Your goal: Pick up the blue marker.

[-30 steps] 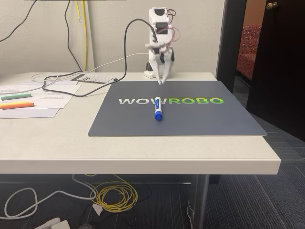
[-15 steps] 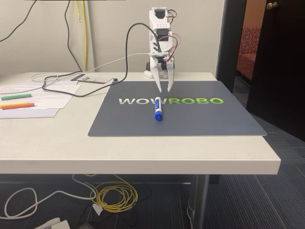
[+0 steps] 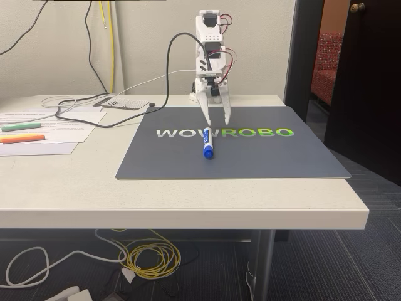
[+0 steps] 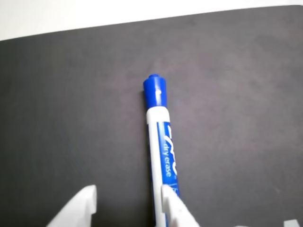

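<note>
The blue marker (image 3: pixel 207 150) lies flat on the dark grey mat (image 3: pixel 263 157), its far end over the white and green lettering (image 3: pixel 224 133) printed across it, its blue cap toward the near edge of the table in the fixed view. In the wrist view the blue marker (image 4: pixel 160 142) runs up the middle of the picture, cap at the far end, white barrel with blue label writing toward the camera.

The claw (image 3: pixel 217 120) hangs above the mat behind the marker, pointing down, its two white fingers spread apart and holding nothing. Its tips stand over the lettering, clear of the marker. In the wrist view the claw (image 4: pixel 128 198) comes in from the bottom edge, with one fingertip (image 4: pixel 173 201) overlapping the barrel's near end and the other off to the left over bare mat; whether that tip touches the barrel I cannot tell.

The white arm (image 3: pixel 212 50) rises straight behind it, red wires at the wrist and a black cable (image 3: pixel 168 69) looping off to the left. The mat sits on a pale table (image 3: pixel 188 200). At the left edge lie papers (image 3: pixel 50 128) with a green marker (image 3: pixel 20 126) and an orange marker (image 3: pixel 22 138), well apart from the mat.
</note>
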